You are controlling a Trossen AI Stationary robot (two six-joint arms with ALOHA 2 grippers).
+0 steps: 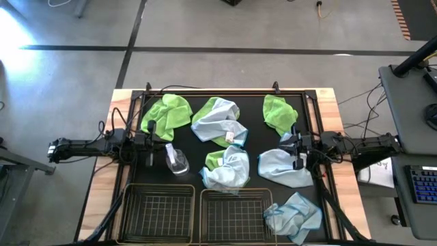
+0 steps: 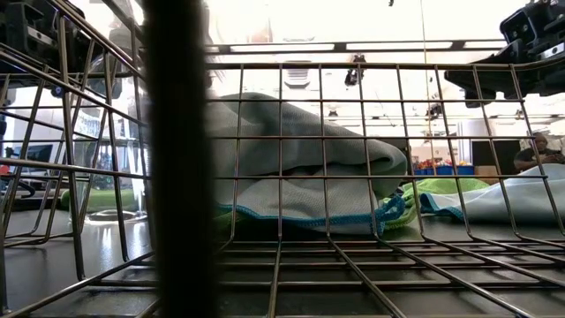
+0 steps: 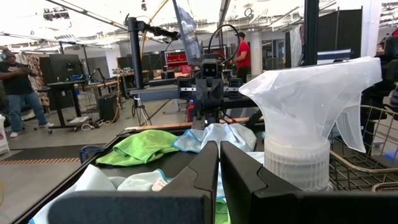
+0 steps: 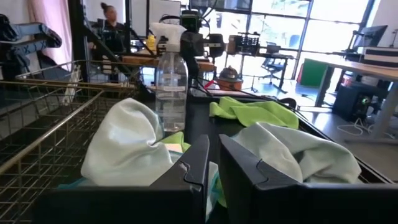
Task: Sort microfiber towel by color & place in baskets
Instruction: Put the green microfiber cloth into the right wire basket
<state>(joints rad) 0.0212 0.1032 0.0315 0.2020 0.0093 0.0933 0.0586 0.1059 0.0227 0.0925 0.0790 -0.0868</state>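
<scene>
Towels, green [image 1: 169,111] and blue [image 1: 217,121], lie on the black surface [image 1: 252,126]. One blue towel [image 1: 293,216] hangs on the right basket [image 1: 235,215]. Left hand [image 1: 151,156] and right hand [image 1: 298,159] are both closed and hold nothing.

A grey concrete floor [image 1: 225,61] crossed by dark seams surrounds the wood-edged table [image 1: 326,97]. A desk with a keyboard [image 1: 423,183] stands beyond the table's right edge. Ceiling strip lights [image 2: 291,47] glow overhead. Large windows [image 4: 286,37] brighten the workshop, where people [image 3: 17,87] stand among benches.
</scene>
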